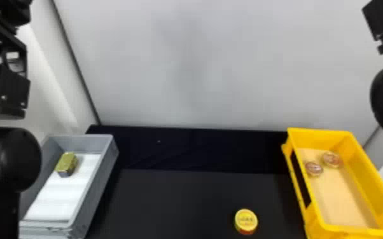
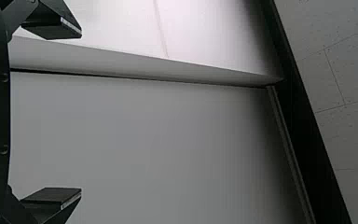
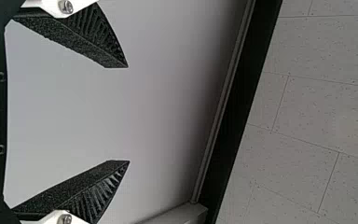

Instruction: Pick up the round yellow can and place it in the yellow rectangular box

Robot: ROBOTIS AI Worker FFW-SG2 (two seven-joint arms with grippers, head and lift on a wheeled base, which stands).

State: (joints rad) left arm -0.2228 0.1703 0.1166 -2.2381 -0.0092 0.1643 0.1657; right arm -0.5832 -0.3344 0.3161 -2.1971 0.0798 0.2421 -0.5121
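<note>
Fingers of the black right gripper (image 3: pixel 128 114): released, standing well apart with nothing between them; pale wall lies beyond.
Fingers of the black left gripper (image 2: pixel 80 113): also spread, nothing held.
Round yellow can with a reddish lower side (image 1: pixel 246 221): on the black desk (image 1: pixel 175 197), upright, lid facing up, left of the box and toward the robot.
Yellow rectangular box, open-topped plastic (image 1: pixel 321 138): at the robot's right, two small round reddish cans (image 1: pixel 330 159) (image 1: pixel 313 168) near its far end.
Grey plastic box (image 1: pixel 95 194): at the robot's left, holding a gold-topped block-shaped tin (image 1: pixel 66 163); best left alone.
Step in hand: judged to be the first approach, with the can not yet picked up.
Arm choice: the right seems the better one, with can and yellow box both on its side.
Descent: come in from above, centred on the lid, fingers wide until they straddle the rim on both sides.
Grip: close evenly on the curved side, low enough to catch the body rather than just the lid; an off-centre squeeze could spin or skid it.
Carry: lift clear of the box's near-side wall before crossing.
Placing: aim for the bare floor nearer the robot, lower until it touches, then let go gently so it stays flat.
</note>
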